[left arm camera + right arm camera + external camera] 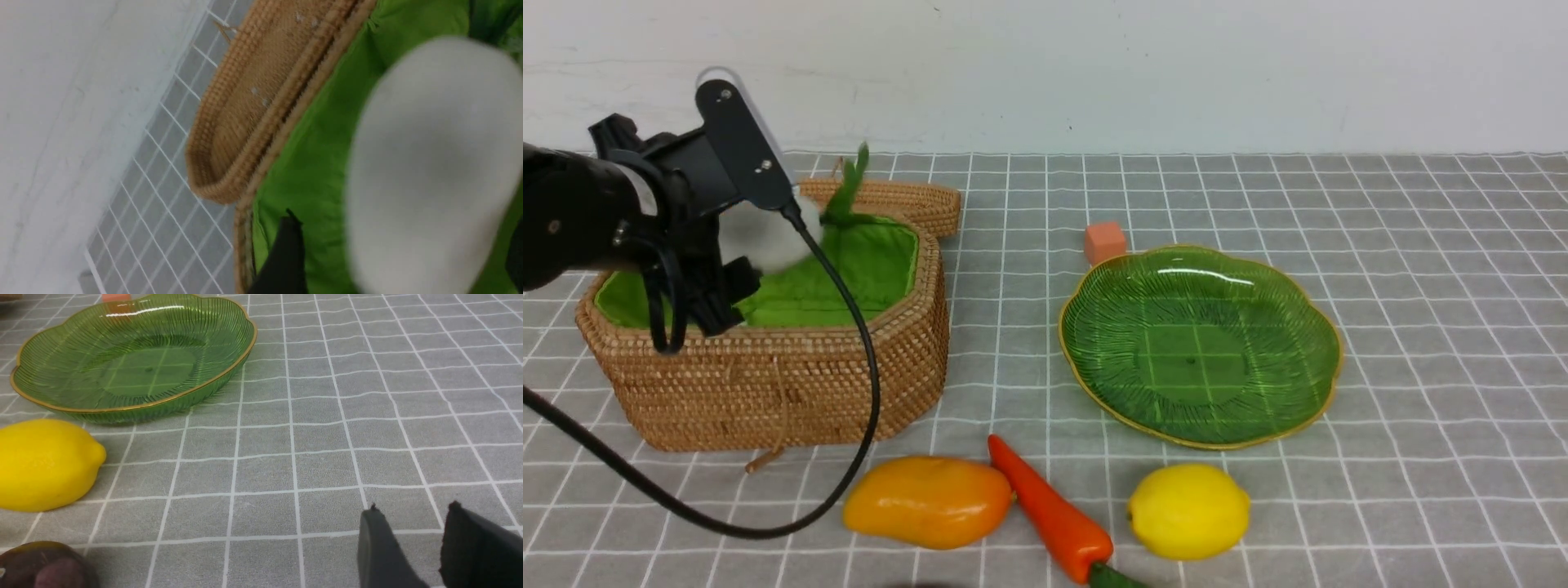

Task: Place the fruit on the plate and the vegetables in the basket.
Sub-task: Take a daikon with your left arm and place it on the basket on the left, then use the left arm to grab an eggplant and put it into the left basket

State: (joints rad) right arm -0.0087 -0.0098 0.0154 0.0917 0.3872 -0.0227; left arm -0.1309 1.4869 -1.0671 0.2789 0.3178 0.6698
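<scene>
My left gripper [739, 273] hangs open over the woven basket [768, 384]. The white radish [768, 237] is a blur between its fingers, its green leaves pointing up. In the left wrist view, green lining shows on both sides of the radish [433, 163], between it and the fingers [286, 253]. On the cloth in front lie the mango [927, 500], the carrot [1049, 510] and the lemon [1188, 510]. The green plate [1201, 343] holds nothing. My right gripper [412, 508] is open above bare cloth, with the lemon [45, 463], the plate [122, 363] and a dark maroon fruit [45, 565] off to one side.
The basket's lid [907, 200] leans behind the basket, near the wall. A small orange-pink cube [1104, 242] sits just behind the plate. The left arm's black cable loops down over the basket's front towards the mango. A grey checked cloth covers the table.
</scene>
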